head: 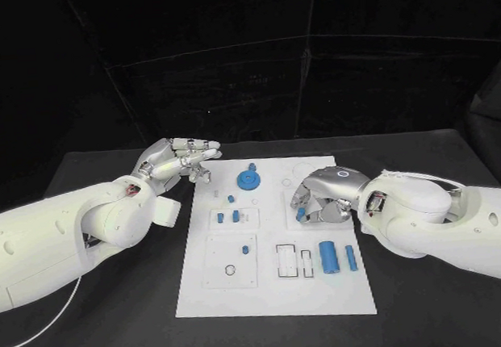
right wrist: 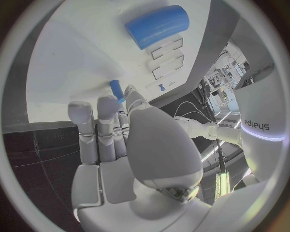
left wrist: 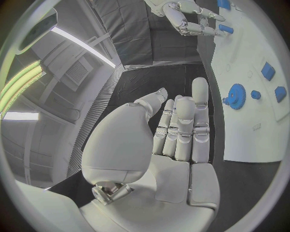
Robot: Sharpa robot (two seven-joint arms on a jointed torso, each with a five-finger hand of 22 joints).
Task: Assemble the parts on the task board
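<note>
White fills the middle of the head view: the task board (head: 272,293) lies on the black table (head: 437,321), running from the centre down towards the lower middle. A blue gear (head: 248,179) sits near the board's upper edge, two blue cylinders (head: 328,255) lie side by side at its lower right, and small blue pegs (head: 235,216) stand in the middle left. The left hand (head: 180,161) hovers at the board's upper left corner, fingers loosely curled, holding nothing. The right hand (head: 325,192) is bent down over the board's right side, its fingers around a small blue part (head: 301,214).

From the left wrist, the left hand (left wrist: 175,140) shows its fingers straight and close together, nothing in them; the gear (left wrist: 235,96) lies on the board at centre right.

From the right wrist, the right hand (right wrist: 115,135) has its fingertips touching the small blue part (right wrist: 116,90) at mid frame; whether it truly grips it I cannot tell. A large blue cylinder (right wrist: 157,25) lies at the top.
</note>
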